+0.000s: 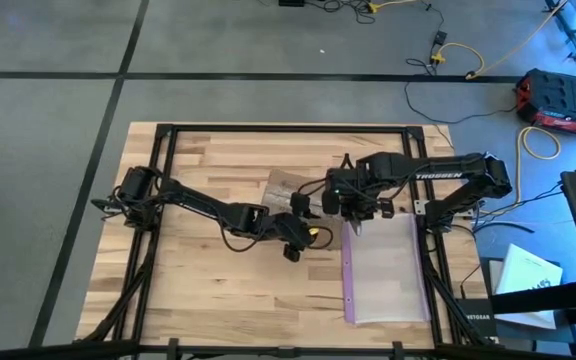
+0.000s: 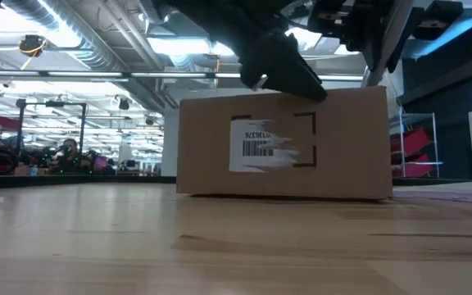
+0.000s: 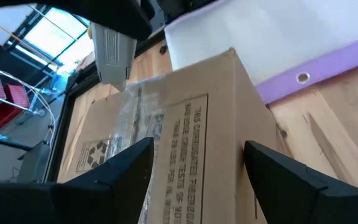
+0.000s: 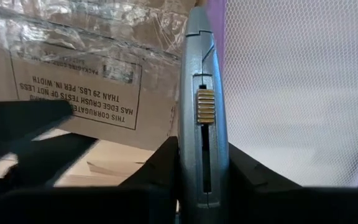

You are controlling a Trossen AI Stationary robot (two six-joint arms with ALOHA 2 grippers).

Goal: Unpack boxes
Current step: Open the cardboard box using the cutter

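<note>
1. Surface: pale butcher-block wooden table (image 1: 218,290) with a black frame around its edges, standing on a grey floor (image 1: 48,100) crossed by dark seam lines.
2. Left arm reaches in from the table's left edge toward the centre. Left gripper (image 1: 298,235) sits at the near-left side of the box; in its wrist view the fingers (image 3: 123,165) stand spread to either side of the box's printed face, and contact cannot be told.
3. Box (image 2: 283,143): plain brown cardboard, resting flat at table centre, closed, clear tape along its top seam. The low view shows a torn pale barcode label (image 2: 260,147) on its side.
4. Right arm comes in from the right edge. Right gripper (image 4: 204,180) is pinched on a grey utility knife (image 4: 202,93) with a ribbed slider, held upright at the box's right side, next to the sheet.
5. Whitish mesh-textured sheet (image 1: 388,270) with a purple border lies flat on the table, just right of the box.
6. Room, right of table: yellow cables (image 1: 488,55), a red-and-black case (image 1: 563,100) on the floor. The low view shows ceiling ducts, strip lights and red racks (image 2: 416,147) beyond.
</note>
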